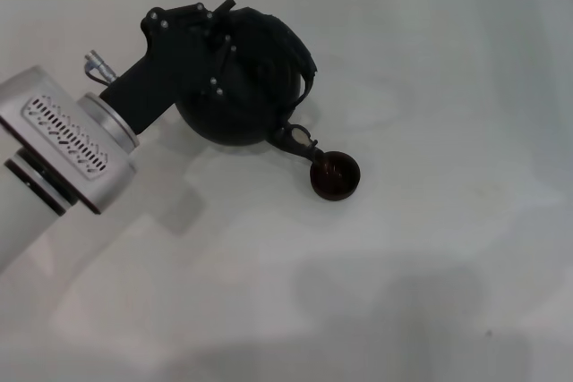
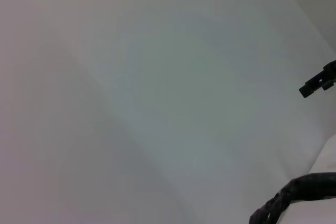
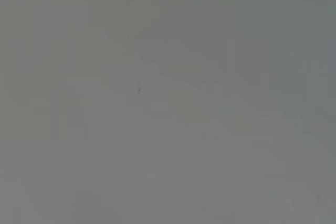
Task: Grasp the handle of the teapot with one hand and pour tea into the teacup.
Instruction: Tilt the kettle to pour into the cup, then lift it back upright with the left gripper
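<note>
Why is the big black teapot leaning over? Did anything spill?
The teapot leans because the left gripper is at its top, tipping it so the spout sits over the little teacup. That is pouring, not an accident. No spill shows on the white table around the cup. Nothing else looks odd.

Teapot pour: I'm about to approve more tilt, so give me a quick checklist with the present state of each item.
1. Left gripper at the handle: ok, though the grip itself is hidden.
2. Teapot tilted toward the teacup: ok.
3. Spout beside the cup's rim: ok; whether it is directly over the opening: cannot tell.
4. Teacup upright on the table: ok.
5. Tea flowing: cannot tell.
6. Right gripper away from the work: ok, it is not in view.
</note>
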